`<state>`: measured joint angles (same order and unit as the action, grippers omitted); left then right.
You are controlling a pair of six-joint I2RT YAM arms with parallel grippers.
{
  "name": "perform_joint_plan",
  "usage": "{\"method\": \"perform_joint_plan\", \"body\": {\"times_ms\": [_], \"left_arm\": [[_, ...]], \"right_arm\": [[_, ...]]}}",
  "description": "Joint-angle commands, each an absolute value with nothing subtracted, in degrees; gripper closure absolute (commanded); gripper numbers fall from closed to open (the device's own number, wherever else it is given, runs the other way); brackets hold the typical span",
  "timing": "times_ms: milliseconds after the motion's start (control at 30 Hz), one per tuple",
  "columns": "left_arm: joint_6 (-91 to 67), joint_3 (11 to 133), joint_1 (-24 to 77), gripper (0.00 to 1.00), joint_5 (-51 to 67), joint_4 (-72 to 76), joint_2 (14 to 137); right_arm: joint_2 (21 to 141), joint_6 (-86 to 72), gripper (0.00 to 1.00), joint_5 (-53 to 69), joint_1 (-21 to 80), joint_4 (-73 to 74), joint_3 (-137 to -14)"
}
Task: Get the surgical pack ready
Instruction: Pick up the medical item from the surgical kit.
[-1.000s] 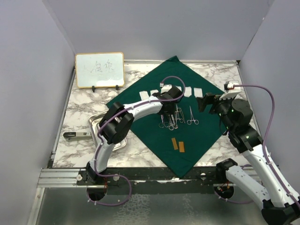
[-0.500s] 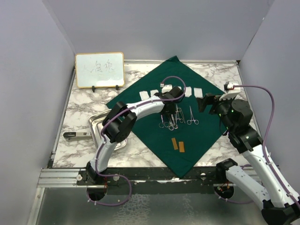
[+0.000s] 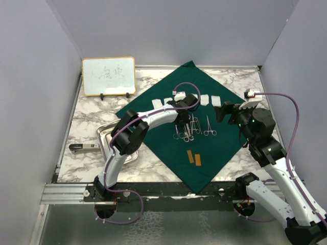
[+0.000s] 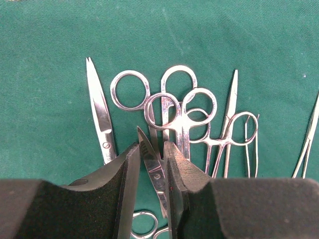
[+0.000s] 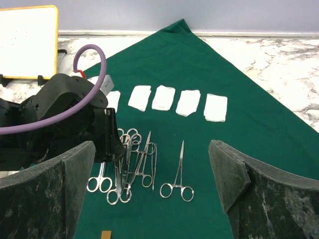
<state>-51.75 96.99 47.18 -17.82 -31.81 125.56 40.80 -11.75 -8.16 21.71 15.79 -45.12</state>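
Note:
The dark green drape (image 3: 219, 148) lies spread as a diamond on the marble table. A row of white gauze squares (image 3: 204, 100) lies across its far part. Silver instruments (image 3: 190, 127) sit in a cluster at its middle, with one clamp (image 5: 178, 174) lying apart to the right. My left gripper (image 4: 151, 149) is down over the cluster, open only narrowly, its pads on either side of a scissors blade (image 4: 154, 172). My right gripper (image 5: 152, 144) hovers wide open and empty above the drape's right side. The steel tray (image 3: 102, 133) sits left of the drape, partly hidden by the left arm.
A wood-framed whiteboard (image 3: 109, 75) stands at the back left. Two small brown strips (image 3: 193, 157) lie on the drape's near part. A dark-handled tool (image 3: 84, 147) lies on the marble left of the tray. Grey walls enclose the table on three sides.
My left gripper's jaws have narrowed around the scissors blade, staying over the instrument cluster. The right arm has not moved.

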Motion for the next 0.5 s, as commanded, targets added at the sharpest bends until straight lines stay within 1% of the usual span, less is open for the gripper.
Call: {"method": "perform_joint_plan", "body": {"times_ms": [0,67,167,233,467], "left_arm": [[-51.6,95.6,46.6,0.71,-17.4,-32.1,125.6],[-51.5,95.6,46.5,0.73,-17.2,-32.1,125.6],[-51.4,95.4,46.4,0.84,-17.0,-32.1,125.4],[-51.1,95.2,46.4,0.88,-16.7,-31.7,125.1],[-49.8,96.0,46.2,0.96,-15.4,-31.5,123.6]], "right_arm": [[40.2,-12.1,0.01,-8.0,22.1,14.3,-44.6],[40.1,-12.1,0.01,-8.0,22.1,14.3,-44.5],[40.1,-12.1,0.01,-8.0,22.1,14.3,-44.6],[40.1,-12.1,0.00,-8.0,22.1,14.3,-44.5],[40.0,-12.1,0.00,-8.1,22.1,14.1,-44.6]]}}
